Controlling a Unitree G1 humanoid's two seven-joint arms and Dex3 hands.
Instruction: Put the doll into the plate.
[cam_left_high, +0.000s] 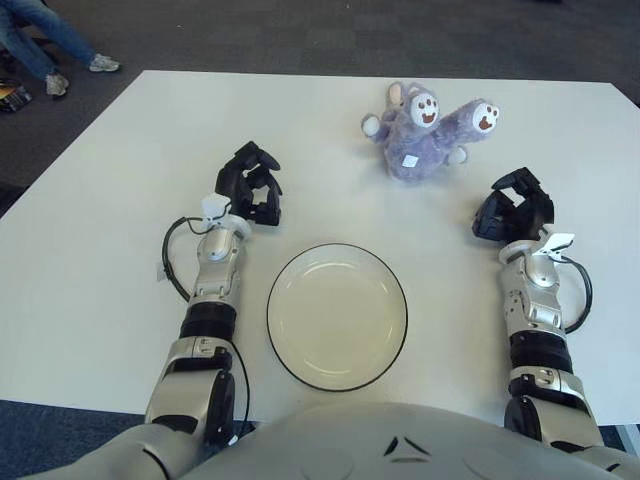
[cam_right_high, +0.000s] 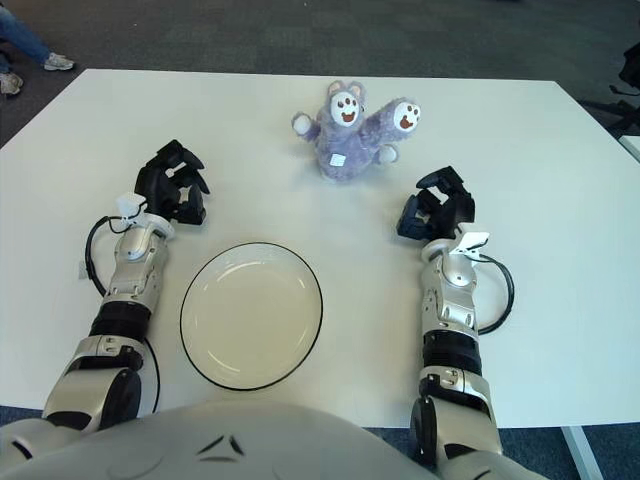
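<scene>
You're at the reach: right hand (cam_left_high: 513, 207), fingers curled and empty, near the doll (cam_left_high: 428, 131); next, grasp it and carry to the plate (cam_left_high: 337, 314).

You have one doll (cam_left_high: 425, 133), one plate (cam_left_high: 337, 315), one table (cam_left_high: 100, 200) and two robot hands.

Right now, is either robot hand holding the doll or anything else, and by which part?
Nothing is held. The right robot hand shows near the doll but apart from it, fingers curled on nothing. The left robot hand shows beyond the plate, also holding nothing.
</scene>
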